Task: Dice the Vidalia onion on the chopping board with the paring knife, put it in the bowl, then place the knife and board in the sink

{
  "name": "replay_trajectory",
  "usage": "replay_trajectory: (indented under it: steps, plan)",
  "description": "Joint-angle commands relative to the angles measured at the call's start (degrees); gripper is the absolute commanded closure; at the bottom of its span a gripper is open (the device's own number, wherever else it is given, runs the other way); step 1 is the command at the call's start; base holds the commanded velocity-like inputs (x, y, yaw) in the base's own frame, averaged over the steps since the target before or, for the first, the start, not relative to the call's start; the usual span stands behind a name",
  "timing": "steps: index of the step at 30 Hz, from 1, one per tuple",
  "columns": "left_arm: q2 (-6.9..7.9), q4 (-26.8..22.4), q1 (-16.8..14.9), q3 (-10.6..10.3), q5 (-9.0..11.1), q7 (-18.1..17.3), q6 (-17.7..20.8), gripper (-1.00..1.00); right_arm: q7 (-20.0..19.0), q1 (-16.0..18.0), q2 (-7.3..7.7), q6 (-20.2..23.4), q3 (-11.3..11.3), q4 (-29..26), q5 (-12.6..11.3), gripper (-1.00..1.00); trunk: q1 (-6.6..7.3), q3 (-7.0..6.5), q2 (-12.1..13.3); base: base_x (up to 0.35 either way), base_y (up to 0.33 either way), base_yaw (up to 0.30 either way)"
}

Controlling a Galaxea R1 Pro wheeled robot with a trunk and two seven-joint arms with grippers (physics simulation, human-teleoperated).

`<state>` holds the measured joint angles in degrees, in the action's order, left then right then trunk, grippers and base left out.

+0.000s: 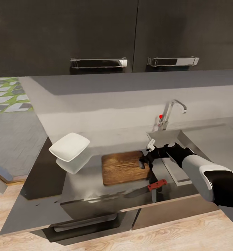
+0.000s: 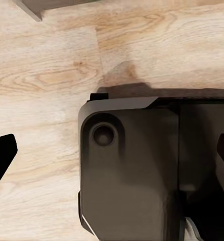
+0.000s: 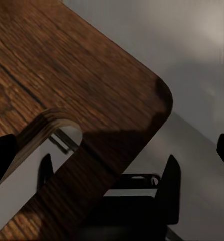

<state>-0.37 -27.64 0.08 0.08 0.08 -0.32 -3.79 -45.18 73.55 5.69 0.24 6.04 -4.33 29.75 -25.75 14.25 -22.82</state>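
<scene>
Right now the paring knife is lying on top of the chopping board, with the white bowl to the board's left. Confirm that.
Not quite. In the head view the paring knife lies on the countertop in front of the chopping board, not on it. The white bowl is indeed to the board's left.

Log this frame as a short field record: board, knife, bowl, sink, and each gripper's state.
chopping board: flat on the countertop, left of the sink
paring knife: on the countertop by the board's near edge
bowl: left of the board, apart from it
right gripper: open, at the board's handle-slot end
left gripper: open, over wooden floor
onion: not visible
</scene>
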Motion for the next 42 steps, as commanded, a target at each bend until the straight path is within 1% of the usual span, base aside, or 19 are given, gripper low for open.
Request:
replay_trajectory:
  steps: [1, 13, 18, 20, 21, 22, 23, 26, 28, 31, 35, 36, 38, 39, 40, 42]
  plan:
    - [-0.02, -0.06, 0.01, 0.01, 0.01, -0.03, -0.09, -1.00, -0.19, 0.03, 0.03, 0.03, 0.46, -0.07, -0.26, -1.00, -0.04, 0.00, -0.10, 0.000, 0.000, 0.000]
    - [-0.01, -0.05, 0.01, 0.05, 0.01, -0.03, -0.10, -1.00, -0.34, 0.03, 0.12, -0.02, 0.40, -0.07, -0.30, -1.00, -0.04, -1.08, -0.10, 0.000, 0.000, 0.000]
    - [-0.04, -0.05, 0.01, 0.03, 0.01, -0.03, -0.12, -1.00, -0.42, 0.01, 0.41, -0.06, 0.31, -0.14, -0.37, -1.00, -0.04, -1.20, -0.10, 0.000, 0.000, 0.000]
    - [-0.04, -0.05, 0.01, 0.02, 0.01, -0.03, -0.10, -1.00, -0.43, 0.01, 0.49, -0.06, 0.24, -0.16, -0.92, -1.00, -0.04, -1.21, -0.10, 0.000, 0.000, 0.000]
    - [-0.02, -0.05, 0.01, 0.05, 0.01, -0.03, -0.11, -1.00, -0.46, 0.01, 0.57, -0.04, 0.19, -0.24, -1.76, -1.00, -0.04, -1.21, -0.10, 0.000, 0.000, 0.000]
    - [-0.01, -0.05, 0.01, 0.07, 0.01, -0.03, -0.09, -1.00, -0.57, 0.01, 1.22, 0.01, 0.14, -0.49, -5.66, -1.00, -0.04, -1.21, -0.10, 0.000, 0.000, 0.000]
    - [-0.01, -0.05, 0.01, 0.08, 0.01, -0.03, -0.08, -1.00, -0.56, 0.01, 1.42, 0.03, 0.15, -0.54, -6.63, -1.00, -0.04, -1.22, -0.10, 0.000, 0.000, 0.000]
    - [0.01, -0.09, 0.01, 0.07, 0.01, -0.03, -0.11, -1.00, -0.26, 0.01, 2.39, 0.03, 0.18, -1.02, -12.13, -1.00, -0.04, -1.22, -0.10, 0.000, 0.000, 0.000]
    - [0.01, -0.09, 0.01, 0.07, -0.03, -0.03, -0.09, -1.00, -0.03, 0.01, 2.61, 0.03, 0.15, -1.16, -13.83, -1.00, -0.04, -1.22, -0.10, 0.000, 0.000, 0.000]
    - [0.00, -0.09, 0.01, 0.09, -0.01, -0.03, -0.11, -1.00, 0.86, 0.01, 2.74, 0.07, 0.08, -1.24, -15.05, -1.00, -0.04, -1.22, -0.10, 0.000, 0.000, 0.000]
    - [0.01, -0.12, 0.01, 0.09, -0.03, -0.03, -0.09, -1.00, 4.94, 0.01, 2.77, 0.09, 0.03, -1.34, -16.09, -1.00, -0.04, -1.22, -0.10, 0.000, 0.000, 0.000]
    - [0.01, -0.13, 0.01, 0.08, -0.03, -0.03, -0.10, -1.00, 8.88, 0.01, 2.82, 0.05, 0.07, -1.32, -18.97, -1.00, -0.04, -1.22, -0.10, 0.000, 0.000, 0.000]
    - [0.01, -0.12, 0.01, 0.09, -0.03, -0.03, -0.09, -1.00, 11.68, 0.01, 2.80, 0.01, 0.15, -1.31, -23.29, -1.00, -0.04, -1.22, -0.10, 0.000, 0.000, 0.000]
    - [0.01, -0.11, 0.01, 0.09, -0.02, -0.03, -0.08, -1.00, 12.37, 0.01, 2.77, -0.01, 0.18, -1.30, -24.35, -1.00, -0.04, -1.22, -0.10, 0.000, 0.000, 0.000]
    - [0.01, -0.12, 0.01, 0.08, -0.04, -0.03, -0.08, -1.00, 13.78, 0.01, 2.71, -0.03, 0.25, -1.30, -26.13, -1.00, -0.04, -1.22, -0.10, 0.000, 0.000, 0.000]
    - [0.03, -0.13, 0.01, 0.09, -0.03, -0.03, -0.08, -1.00, 17.05, 0.01, 2.49, -0.06, 0.34, -1.21, -28.11, -1.00, -0.04, -1.22, -0.10, 0.000, 0.000, 0.000]
